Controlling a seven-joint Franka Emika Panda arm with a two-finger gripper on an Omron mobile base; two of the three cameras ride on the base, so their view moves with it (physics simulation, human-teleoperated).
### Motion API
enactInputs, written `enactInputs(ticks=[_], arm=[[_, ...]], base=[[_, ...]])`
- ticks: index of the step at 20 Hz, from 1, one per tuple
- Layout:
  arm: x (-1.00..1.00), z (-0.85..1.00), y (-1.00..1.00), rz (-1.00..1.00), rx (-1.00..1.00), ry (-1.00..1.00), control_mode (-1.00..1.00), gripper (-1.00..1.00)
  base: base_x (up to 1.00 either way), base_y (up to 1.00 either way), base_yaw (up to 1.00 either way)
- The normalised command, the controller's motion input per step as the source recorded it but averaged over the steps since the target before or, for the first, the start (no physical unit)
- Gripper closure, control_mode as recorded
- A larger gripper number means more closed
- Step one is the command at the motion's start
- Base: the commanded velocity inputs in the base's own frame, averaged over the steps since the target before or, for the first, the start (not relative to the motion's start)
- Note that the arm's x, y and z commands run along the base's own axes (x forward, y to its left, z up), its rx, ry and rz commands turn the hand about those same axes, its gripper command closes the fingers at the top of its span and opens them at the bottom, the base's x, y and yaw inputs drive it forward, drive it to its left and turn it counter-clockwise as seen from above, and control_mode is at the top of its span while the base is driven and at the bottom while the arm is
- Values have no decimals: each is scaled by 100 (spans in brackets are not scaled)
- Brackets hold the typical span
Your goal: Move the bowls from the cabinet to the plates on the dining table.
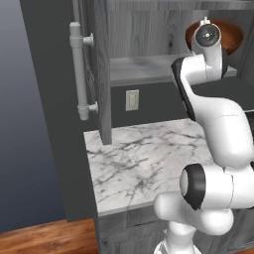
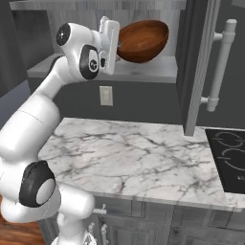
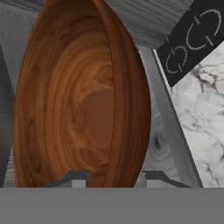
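Observation:
A glossy reddish-brown wooden bowl (image 2: 143, 40) hangs tilted just above the shelf (image 2: 148, 72) inside the open grey woodgrain cabinet (image 2: 195, 62). My gripper (image 2: 117, 46) is shut on the bowl's near rim. In the hand view the bowl (image 3: 83, 100) stands on edge, its rim running down between my two fingertips (image 3: 75, 179). From the left base view the bowl (image 1: 234, 35) peeks out behind my wrist, above the shelf (image 1: 141, 67). The plates and the dining table are out of view.
A marble counter (image 2: 134, 158) lies below the shelf, with a black stove (image 2: 229, 158) at its right end. Open cabinet doors with silver bar handles (image 1: 79, 69) (image 2: 221, 67) flank the opening on both sides. A wall outlet (image 1: 132, 100) sits under the shelf.

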Motion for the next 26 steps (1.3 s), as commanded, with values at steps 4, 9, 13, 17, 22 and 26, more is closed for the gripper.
enactInputs(ticks=[4,9,13,17,22,26], arm=[[-49,21,15,5,0,10,-100,100],[-52,5,24,4,-2,7,-100,100],[-60,-4,18,3,-3,1,-100,100],[-62,-10,14,2,-4,1,-100,100],[-54,-8,2,7,-1,1,-100,100],[-41,-4,0,12,0,0,-100,100]], base=[[0,0,0],[0,0,0],[0,0,0],[0,0,0],[0,0,0],[0,0,0]])
